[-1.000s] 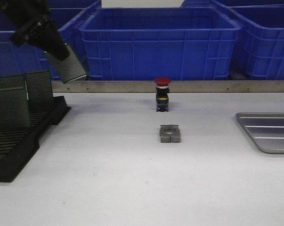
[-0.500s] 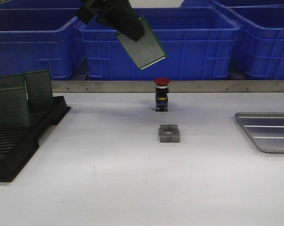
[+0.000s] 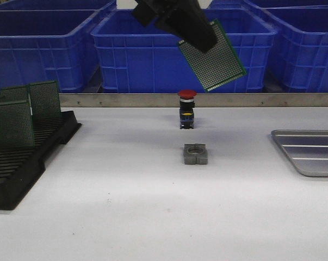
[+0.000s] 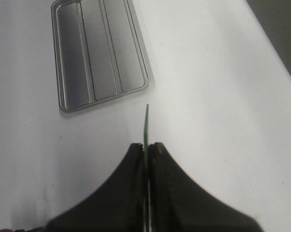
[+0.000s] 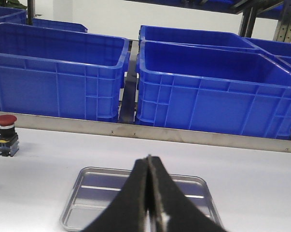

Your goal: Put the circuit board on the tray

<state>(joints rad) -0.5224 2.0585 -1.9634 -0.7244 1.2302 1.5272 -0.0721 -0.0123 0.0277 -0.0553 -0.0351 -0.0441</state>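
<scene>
1. Left gripper (image 3: 199, 37) jaws clamp the green circuit board (image 3: 212, 57), tilted, high above the red push button (image 3: 187, 109).
2. Right gripper (image 5: 149, 166) jaws pressed together, holding nothing.
3. Tray (image 3: 310, 152) lies far right on the table (image 3: 153, 217).

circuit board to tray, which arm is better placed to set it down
Left. The left gripper is shut on the circuit board, held above the table; the tray lies empty. The right gripper is shut on nothing.

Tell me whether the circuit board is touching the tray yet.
Apart. The front view shows the circuit board held high by the left gripper, left of the tray.
</scene>
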